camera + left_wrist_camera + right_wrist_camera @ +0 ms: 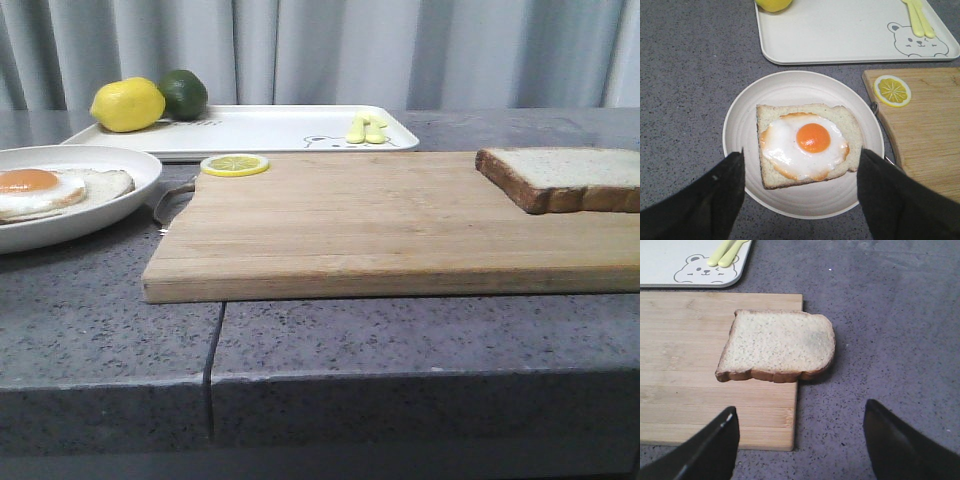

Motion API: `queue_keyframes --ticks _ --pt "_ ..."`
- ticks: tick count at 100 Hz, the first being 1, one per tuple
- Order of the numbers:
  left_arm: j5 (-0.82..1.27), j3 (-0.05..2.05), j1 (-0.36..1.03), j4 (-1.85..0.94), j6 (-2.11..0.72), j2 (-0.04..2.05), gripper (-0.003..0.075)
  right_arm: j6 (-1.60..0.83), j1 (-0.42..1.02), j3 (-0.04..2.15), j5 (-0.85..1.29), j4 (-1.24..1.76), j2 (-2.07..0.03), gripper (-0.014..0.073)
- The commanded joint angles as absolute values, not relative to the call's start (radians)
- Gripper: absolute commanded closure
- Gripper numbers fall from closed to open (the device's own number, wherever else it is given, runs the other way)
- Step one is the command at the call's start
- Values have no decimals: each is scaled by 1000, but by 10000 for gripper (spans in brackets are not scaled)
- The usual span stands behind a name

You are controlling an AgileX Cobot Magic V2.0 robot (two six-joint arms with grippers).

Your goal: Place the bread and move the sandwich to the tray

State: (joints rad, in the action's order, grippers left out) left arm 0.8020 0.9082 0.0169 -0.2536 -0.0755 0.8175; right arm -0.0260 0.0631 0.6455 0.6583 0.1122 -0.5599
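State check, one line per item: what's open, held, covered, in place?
left gripper: open, empty, above the plate.
right gripper: open, empty, near the bread.
bread: flat, overhanging the cutting board's edge.
sandwich: open-faced, egg uncovered, on the plate.
tray: holds lemon, lime, yellow utensils.
lemon slice: flat on board corner.

The bread [777, 344] is pale off-white, finely speckled, with a dark brown crust; the egg [805, 145] is white with browned edges and an orange yolk, on a slice of the same pale crumb; the plate [747, 130] is plain white with faint rings; the tray [270, 128] is white with a grey outline bear drawing; the cutting board [380, 225] is light wood with straight grain; the lemon slice [234, 164] is yellow; the lemon [128, 104] is yellow, the lime [184, 93] dark green; the counter [400, 340] is speckled grey stone; the curtain [330, 50] is grey.
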Motion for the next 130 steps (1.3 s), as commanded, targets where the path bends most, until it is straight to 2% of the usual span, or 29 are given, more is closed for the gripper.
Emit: queue_keyframes --ticks 1,52,68,92,109,130 --pt "748 945 16 -278 -78 817 283 -28 63 680 570 117 -569 67" --pt "746 945 16 -278 -78 817 283 -50 63 680 563 201 -582 67" --pt "746 945 16 -278 -78 817 283 -208 32 680 524 377 -618 67" --pt "746 945 16 -278 -78 817 283 -515 -149 680 505 745 -732 67" --pt "746 945 16 -278 -78 817 283 -734 -192 680 455 1023 -830 67" --pt "746 945 16 -278 -78 817 283 -841 -287 680 483 1181 -973 67"
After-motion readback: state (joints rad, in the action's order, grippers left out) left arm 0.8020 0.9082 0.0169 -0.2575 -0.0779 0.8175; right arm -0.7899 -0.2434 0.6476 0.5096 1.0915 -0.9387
